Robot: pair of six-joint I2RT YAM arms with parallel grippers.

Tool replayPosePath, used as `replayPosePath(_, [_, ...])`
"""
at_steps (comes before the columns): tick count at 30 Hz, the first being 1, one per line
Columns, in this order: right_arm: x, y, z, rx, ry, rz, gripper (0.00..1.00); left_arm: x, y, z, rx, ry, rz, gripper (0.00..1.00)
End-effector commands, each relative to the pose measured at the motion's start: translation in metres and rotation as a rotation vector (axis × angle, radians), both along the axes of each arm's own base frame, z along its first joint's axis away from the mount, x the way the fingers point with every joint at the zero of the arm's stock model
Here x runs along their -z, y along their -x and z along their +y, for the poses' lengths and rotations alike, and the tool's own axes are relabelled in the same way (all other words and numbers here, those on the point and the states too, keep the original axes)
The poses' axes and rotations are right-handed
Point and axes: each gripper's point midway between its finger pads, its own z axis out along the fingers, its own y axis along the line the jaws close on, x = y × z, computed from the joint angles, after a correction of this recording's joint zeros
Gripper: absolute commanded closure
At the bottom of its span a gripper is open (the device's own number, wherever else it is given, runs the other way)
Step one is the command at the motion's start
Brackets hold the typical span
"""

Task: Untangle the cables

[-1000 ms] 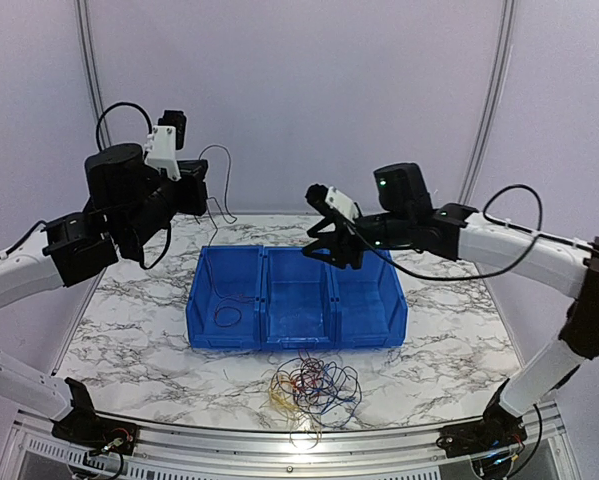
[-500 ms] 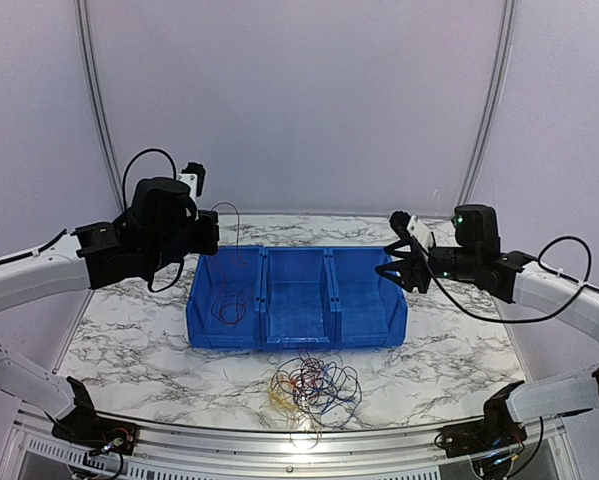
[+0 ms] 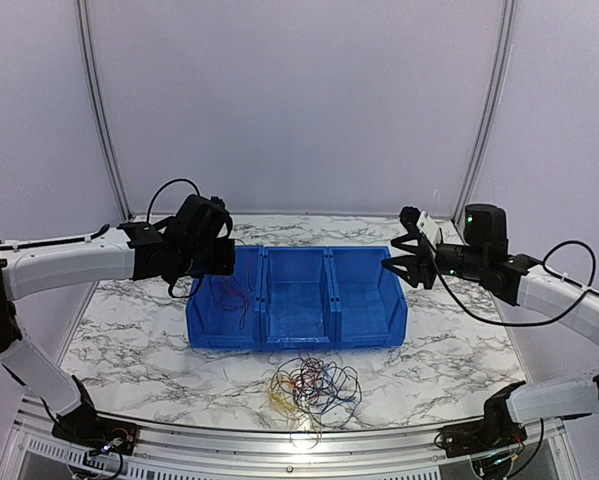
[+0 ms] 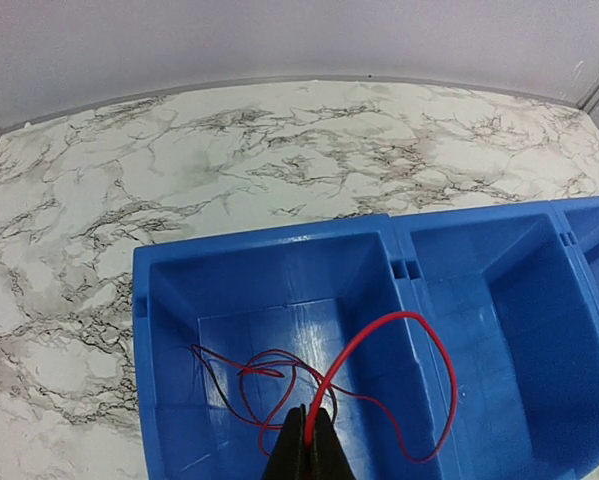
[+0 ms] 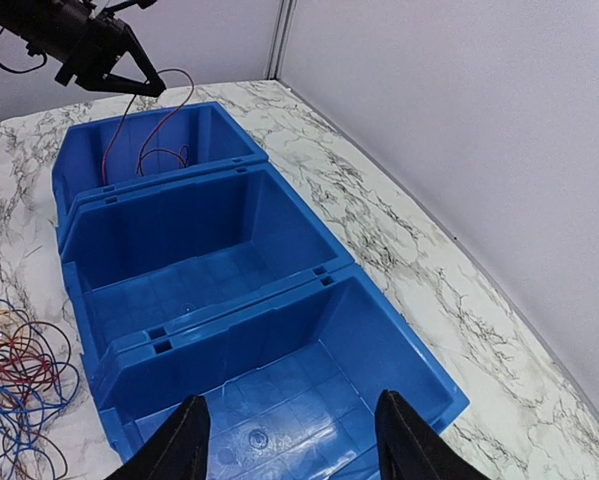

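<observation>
The left end effector is closed, its fingers pinched together on a red cable. It hangs above the left compartment of a blue three-compartment bin, which sits on the marble-patterned bench. From the pinch the red cable rises in an open arch, curves over to the right and drops back toward the compartment floor. More of it lies in loose loops on that floor (a thinner, darker strand lies among them, though its colour is hard to tell).

The right end effector is open, its two fingers spread wide with nothing between them. It hovers over the right compartment of the bin, just above its right edge in the overhead view. The middle and right compartments hold no cable.

The tangle of cables lies on the bench just near of the bin, roughly in front of the middle compartment and apart from both arms. Red, dark blue and yellow strands loop over one another there; in the right wrist view it shows at the lower left edge.
</observation>
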Motion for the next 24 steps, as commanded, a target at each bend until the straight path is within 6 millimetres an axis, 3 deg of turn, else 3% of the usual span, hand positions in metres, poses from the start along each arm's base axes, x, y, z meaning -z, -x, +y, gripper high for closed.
replayPosePath(1, [-0.006,0.0,0.0,-0.017,-0.013,-0.028,0.43,0.004,-0.017,0.001,-0.036,-0.006,0.026,1.0])
replayPosePath(6, [-0.001,0.005,0.004,-0.054,-0.016,-0.014,0.42,0.029,-0.034,-0.003,-0.022,-0.01,0.098,1.0])
replayPosePath(7, [-0.001,0.006,0.005,-0.06,-0.016,-0.013,0.42,0.032,-0.034,-0.007,-0.005,0.0,0.114,0.97])
replayPosePath(9, [0.0,0.007,0.005,-0.069,-0.014,-0.011,0.42,0.032,-0.033,-0.012,0.016,0.013,0.132,0.75])
replayPosePath(13, [0.003,0.007,0.005,-0.071,-0.009,-0.008,0.42,0.013,-0.025,-0.006,0.023,0.023,0.111,0.52])
replayPosePath(16, [0.005,0.007,0.006,-0.078,-0.008,-0.003,0.42,-0.01,-0.017,0.005,0.034,0.015,0.067,0.44])
replayPosePath(20, [0.009,0.008,0.008,-0.095,-0.001,0.013,0.42,-0.041,0.003,0.007,0.11,0.073,0.029,0.42])
replayPosePath(24, [0.011,0.013,0.011,-0.13,0.0,0.017,0.42,-0.071,0.04,-0.015,0.321,0.136,-0.055,0.47])
